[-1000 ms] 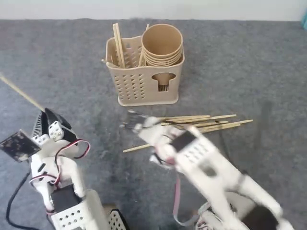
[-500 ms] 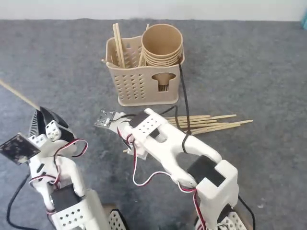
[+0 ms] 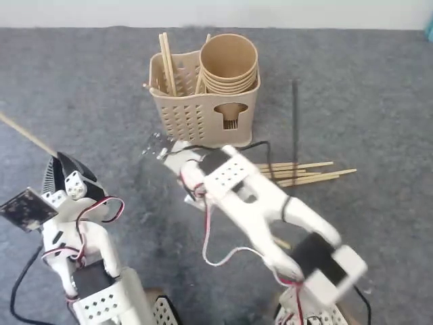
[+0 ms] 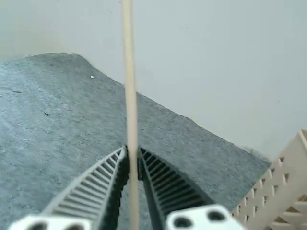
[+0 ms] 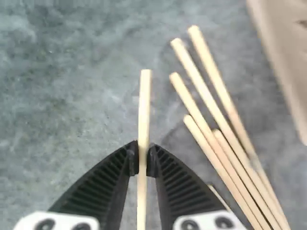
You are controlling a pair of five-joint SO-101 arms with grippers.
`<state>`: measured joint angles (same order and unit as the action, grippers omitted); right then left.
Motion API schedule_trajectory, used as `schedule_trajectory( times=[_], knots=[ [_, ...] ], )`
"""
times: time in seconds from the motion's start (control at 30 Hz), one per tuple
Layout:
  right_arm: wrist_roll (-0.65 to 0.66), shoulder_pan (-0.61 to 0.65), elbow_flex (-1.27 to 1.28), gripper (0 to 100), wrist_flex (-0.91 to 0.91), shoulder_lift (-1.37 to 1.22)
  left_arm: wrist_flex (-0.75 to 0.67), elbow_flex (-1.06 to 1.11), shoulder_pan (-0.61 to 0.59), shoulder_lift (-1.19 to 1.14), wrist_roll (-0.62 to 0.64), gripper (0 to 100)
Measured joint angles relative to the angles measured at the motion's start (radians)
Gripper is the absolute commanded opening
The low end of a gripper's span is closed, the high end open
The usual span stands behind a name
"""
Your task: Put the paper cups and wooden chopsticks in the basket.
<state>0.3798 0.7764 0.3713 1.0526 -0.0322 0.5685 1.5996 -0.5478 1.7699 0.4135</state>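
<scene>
Obs: left gripper [image 4: 133, 165] clamped on one wooden chopstick [image 4: 127, 72], well out from the basket's [image 3: 203, 122] front-left; right gripper [image 5: 142, 160] pinched tight on a second stick [image 5: 144, 105] just before the basket, beside the loose pile [image 3: 304, 175]. Sticks judged light, stiff, smooth (may pivot in an end pinch), so a mid-length hold looks safer; paper cups [image 3: 230, 64] sit stacked inside the basket.

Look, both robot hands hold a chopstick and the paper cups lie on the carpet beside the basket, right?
Not quite. The paper cups stand stacked inside the basket, not on the carpet beside it; the high view shows that. The left gripper does grip one chopstick, the right gripper a second chopstick.
</scene>
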Motion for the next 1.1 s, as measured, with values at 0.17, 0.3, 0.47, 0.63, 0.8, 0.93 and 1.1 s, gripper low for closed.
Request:
schedule_trajectory(
  times=[0.17, 0.3, 0.47, 0.63, 0.8, 0.93, 1.1],
  knots=[
    [-0.005, -0.034, 0.023, 0.8, 0.032, 0.255, 0.0, 0.002, 0.003, 0.0, 0.0, 1],
    [-0.008, -0.055, 0.025, 0.8, 0.032, 0.477, 0.0, 0.002, 0.003, 0.0, 0.0, 1],
    [-0.008, -0.06, -0.003, 1.7, 0.043, 0.674, 0.0, 0.002, 0.015, 0.0, 0.0, 1],
    [-0.008, -0.054, 0.048, 15.1, 0.112, 0.635, 0.0, 0.002, 0.015, 0.0, 0.0, 1],
    [-0.014, -0.025, 0.209, 12.9, 0.051, 0.404, 0.0, 0.002, 0.015, 0.0, 0.0, 1],
    [-0.012, 0.003, 0.229, 9.0, -0.041, 0.212, 0.0, 0.002, 0.015, 0.0, 0.0, 1],
    [-0.012, 0.003, 0.229, 8.4, -0.158, 0.017, 0.0, 0.002, 0.015, 0.0, 0.0, 1]
  ],
)
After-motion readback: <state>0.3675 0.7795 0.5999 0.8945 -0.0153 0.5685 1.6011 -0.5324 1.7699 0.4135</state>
